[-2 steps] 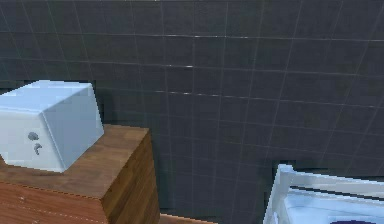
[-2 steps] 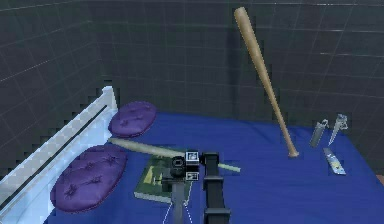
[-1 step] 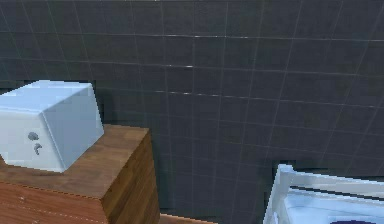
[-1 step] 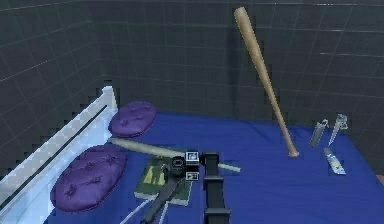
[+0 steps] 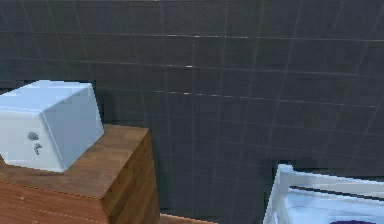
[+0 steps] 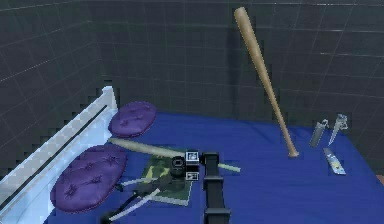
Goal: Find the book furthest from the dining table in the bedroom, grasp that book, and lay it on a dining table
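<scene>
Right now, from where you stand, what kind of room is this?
Most likely a bedroom: a bed with a blue cover, two purple pillows by its white headboard, and a wooden dresser in the forward view.

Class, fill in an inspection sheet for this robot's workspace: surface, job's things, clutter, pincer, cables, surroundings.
Surface: blue bed cover, white headboard.
Job's things: dark book lying flat on the cover.
Clutter: two purple pillows, baseball bat, small grey items.
Pincer: the pincer is at the book; cannot tell whether it holds anything.
Cables: nothing seen.
Surroundings: dark tiled wall; white box on wooden cabinet.
</scene>
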Robot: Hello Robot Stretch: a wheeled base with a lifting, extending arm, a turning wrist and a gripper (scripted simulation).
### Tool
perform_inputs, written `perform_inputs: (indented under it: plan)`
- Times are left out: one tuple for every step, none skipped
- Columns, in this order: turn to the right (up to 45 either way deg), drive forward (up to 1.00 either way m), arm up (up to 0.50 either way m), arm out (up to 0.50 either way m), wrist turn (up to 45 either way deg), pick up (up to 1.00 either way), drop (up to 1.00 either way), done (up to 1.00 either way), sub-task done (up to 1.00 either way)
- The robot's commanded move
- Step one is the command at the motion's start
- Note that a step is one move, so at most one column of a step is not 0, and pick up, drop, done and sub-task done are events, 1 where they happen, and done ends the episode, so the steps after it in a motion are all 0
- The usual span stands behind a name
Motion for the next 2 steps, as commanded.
perform_inputs:
  plan:
    - [0.0, 0.0, 0.0, 0.0, 45.0, 0.0, 0.0, 0.0, 0.0]
    - [0.0, 0.0, 0.0, 0.0, 45.0, 0.0, 0.0, 0.0, 0.0]
